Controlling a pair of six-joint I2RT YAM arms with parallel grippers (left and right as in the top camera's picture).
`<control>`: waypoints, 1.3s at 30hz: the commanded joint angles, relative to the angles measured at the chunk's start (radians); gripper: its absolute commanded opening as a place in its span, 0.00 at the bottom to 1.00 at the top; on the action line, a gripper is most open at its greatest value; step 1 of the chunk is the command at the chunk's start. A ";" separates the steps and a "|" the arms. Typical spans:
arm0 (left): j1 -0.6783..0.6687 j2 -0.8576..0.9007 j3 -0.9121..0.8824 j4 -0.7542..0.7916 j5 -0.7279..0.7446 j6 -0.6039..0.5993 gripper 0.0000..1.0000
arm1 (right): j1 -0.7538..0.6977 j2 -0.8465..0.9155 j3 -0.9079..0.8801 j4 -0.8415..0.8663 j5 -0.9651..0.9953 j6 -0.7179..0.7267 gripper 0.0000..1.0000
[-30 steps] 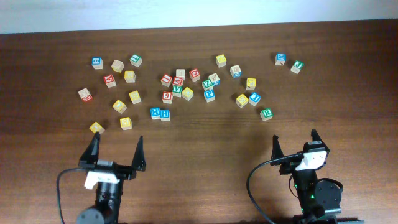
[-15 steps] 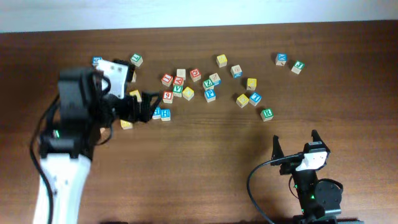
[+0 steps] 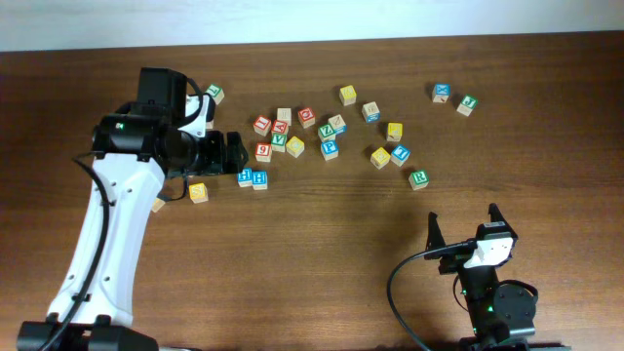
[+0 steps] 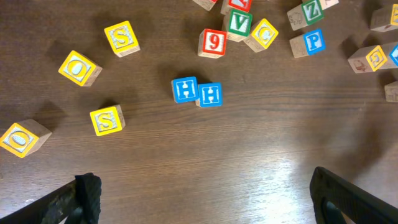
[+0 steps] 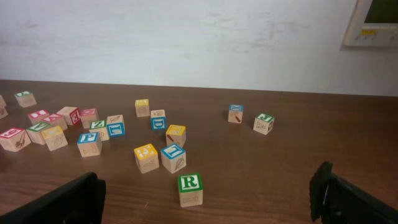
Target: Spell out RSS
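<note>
The R cube, a white R on a green face, stands alone just ahead of my right gripper, which is open and empty; from overhead the R cube lies beyond the right gripper. Two yellow S cubes sit to the left under my left gripper, which hovers high above the table, open and empty. Overhead, the left gripper hangs over the left block cluster. One S cube shows there; the arm hides the other.
Two blue H cubes touch side by side in the middle. A red 9, green V and blue P lie beyond. Yellow O cubes sit left. More cubes are scattered at the back right.
My left arm has risen from its rest at the front left and swung out over the left block cluster. The right arm and the cubes have not moved.
</note>
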 commanded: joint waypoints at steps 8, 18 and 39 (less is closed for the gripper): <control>0.001 0.008 0.014 0.003 -0.083 -0.013 0.99 | -0.007 -0.007 -0.005 -0.005 0.008 0.010 0.98; 0.001 0.009 0.014 0.018 -0.083 -0.013 0.99 | -0.007 -0.007 -0.005 -0.005 0.008 0.010 0.98; -0.004 0.291 0.007 -0.039 0.038 -0.013 0.80 | -0.007 -0.007 -0.005 -0.005 0.008 0.010 0.98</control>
